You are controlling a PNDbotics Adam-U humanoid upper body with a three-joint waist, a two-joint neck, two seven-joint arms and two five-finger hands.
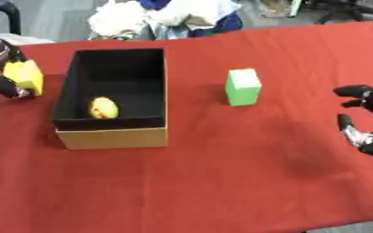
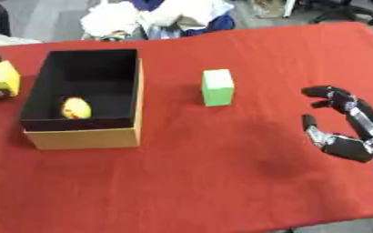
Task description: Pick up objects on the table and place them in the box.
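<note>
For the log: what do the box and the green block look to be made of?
The box looks like cardboard: a matte tan outer wall with straight folded edges, and a black matte inside. The green block seems to be foam or painted wood, I cannot tell which: even bright green, no gloss, slightly soft edges, paler on top. The left robot hand holds a similar yellow block.
</note>
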